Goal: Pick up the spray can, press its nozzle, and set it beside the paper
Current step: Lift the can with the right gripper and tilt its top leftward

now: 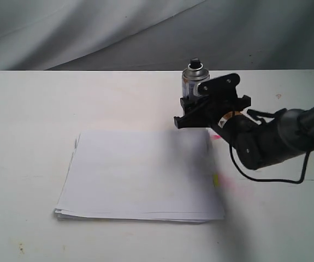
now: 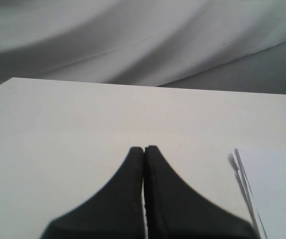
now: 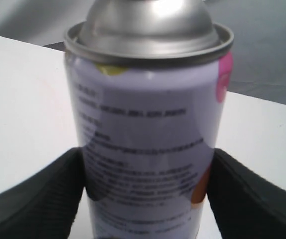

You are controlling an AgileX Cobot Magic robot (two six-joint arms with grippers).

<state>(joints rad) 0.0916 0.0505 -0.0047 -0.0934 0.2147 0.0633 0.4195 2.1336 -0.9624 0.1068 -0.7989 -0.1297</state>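
Note:
The spray can (image 1: pixel 194 79) stands upright at the far side of the table, just beyond the paper's far right corner. Its black nozzle (image 1: pixel 194 61) tops the silver dome. My right gripper (image 1: pixel 196 103) is shut on the can's lower body. In the right wrist view the can (image 3: pixel 147 114) fills the frame, and both black fingers (image 3: pixel 43 199) press against its printed label; the nozzle is cut off there. The paper (image 1: pixel 140 174) lies flat in the middle, with a yellow tab (image 1: pixel 215 179) on its right edge. My left gripper (image 2: pixel 143 148) is shut and empty, hovering left of the paper (image 2: pixel 277 189).
A grey cloth backdrop (image 1: pixel 91 33) hangs behind the white table (image 1: pixel 25 120). A black cable (image 1: pixel 266 177) loops under the right arm. A small pink mark (image 1: pixel 217 136) shows on the table by the paper's far right corner.

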